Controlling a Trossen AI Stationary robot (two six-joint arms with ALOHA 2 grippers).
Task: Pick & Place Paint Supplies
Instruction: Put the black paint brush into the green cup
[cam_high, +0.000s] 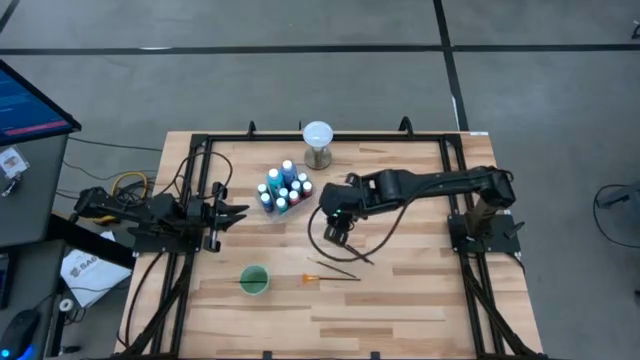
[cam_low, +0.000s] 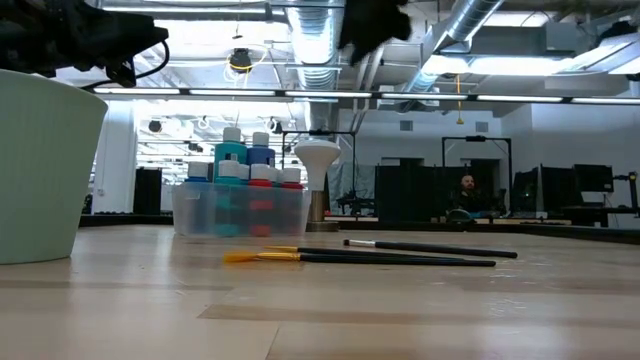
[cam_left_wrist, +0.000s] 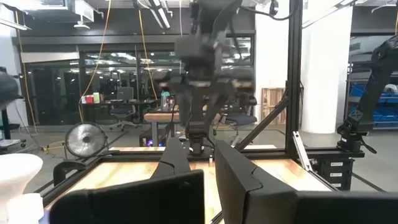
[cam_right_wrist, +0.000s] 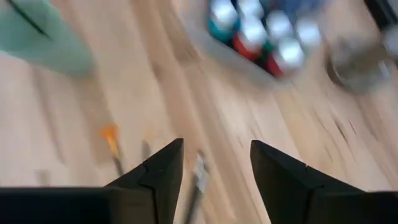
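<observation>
Near the middle of the pale wooden table (cam_high: 420, 290), white-capped paint bottles (cam_high: 284, 188) stand clustered in a clear plastic tub (cam_low: 240, 211). Thin dark-handled brushes (cam_low: 400, 253), one orange-tipped, lie beside a green cup (cam_high: 254, 280). Above them hangs the right gripper (cam_high: 335, 232), fingers apart, empty. At the table's left edge, the left gripper (cam_high: 236, 213) waits, fingers together.

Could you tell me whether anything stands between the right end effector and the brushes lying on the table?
Nothing visible does: the right end effector hangs open above the brushes, with only air between it and them.
</observation>
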